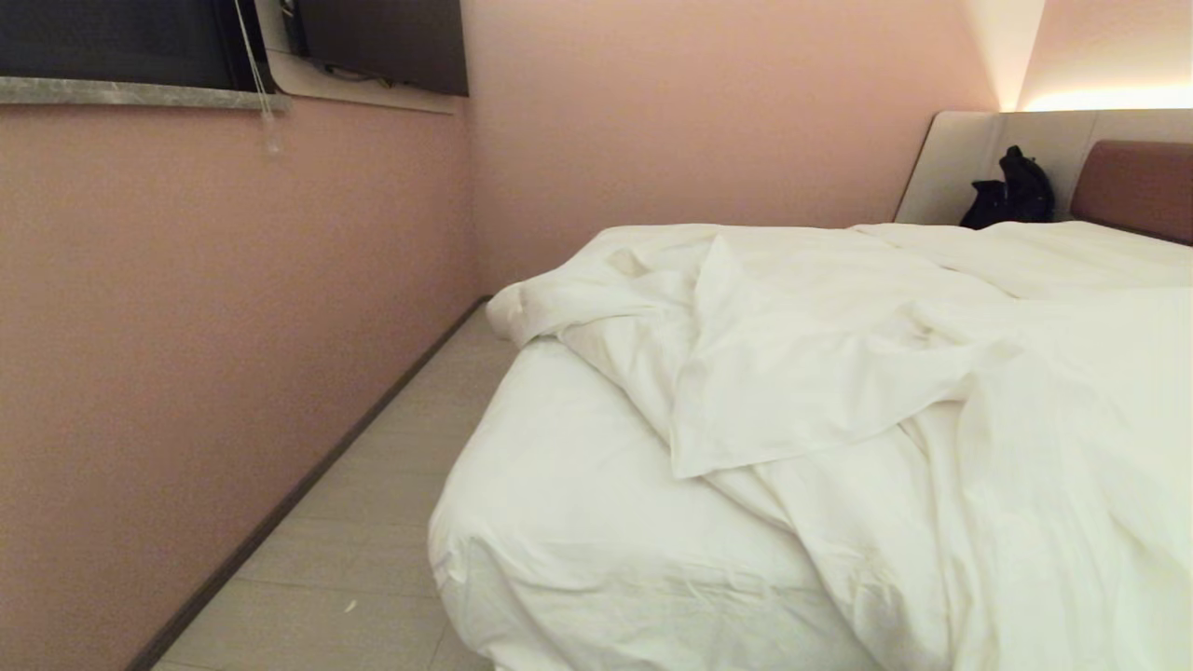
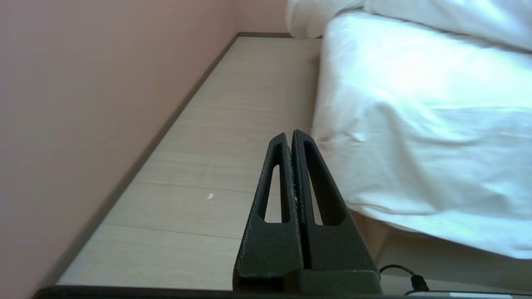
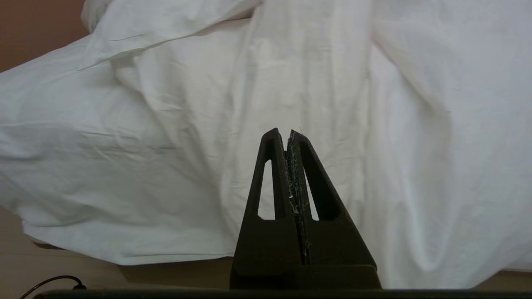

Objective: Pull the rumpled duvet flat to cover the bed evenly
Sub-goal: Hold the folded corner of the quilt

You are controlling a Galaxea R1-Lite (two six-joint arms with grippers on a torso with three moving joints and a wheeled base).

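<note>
Not yet started. The duvet (image 1: 839, 354) lies bunched and folded back across the bed (image 1: 578, 522), the near corner of the mattress bare. Left gripper (image 2: 289, 135) over the floor (image 2: 232, 137) and right gripper (image 3: 284, 132) facing hanging duvet: fingers closed, empty. Next, I judge: open, grip a duvet edge.

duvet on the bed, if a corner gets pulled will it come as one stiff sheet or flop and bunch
Likely floppy: the duvet lies in soft folds, one flap doubled over itself. It looks puffy, so probably light for its bulk. Pulled by one corner it would probably stretch and drag unevenly across the bed, not slide flat.
</note>
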